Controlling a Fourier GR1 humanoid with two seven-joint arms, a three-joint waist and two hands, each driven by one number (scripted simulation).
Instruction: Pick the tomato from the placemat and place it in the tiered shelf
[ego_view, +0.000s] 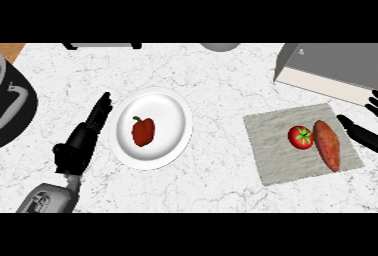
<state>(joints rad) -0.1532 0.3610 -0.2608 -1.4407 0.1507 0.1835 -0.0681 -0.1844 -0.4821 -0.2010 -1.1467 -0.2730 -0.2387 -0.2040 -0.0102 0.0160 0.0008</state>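
Tomato (300, 136) sits on the placemat (277, 152), just beside a sweet potato (327, 145). We see our right hand (359, 133) released at the placemat's right edge and our left hand (83, 137) relaxed well left of it.

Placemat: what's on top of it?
On the placemat: a tomato and a sweet potato side by side, seemingly touching. The mat surface beneath them is hidden.

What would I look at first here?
The red tomato on the grey placemat at the right, beside a long sweet potato. Then the white plate left of middle, holding a red pepper. The left hand is open beside the plate; the right hand shows at the right edge.
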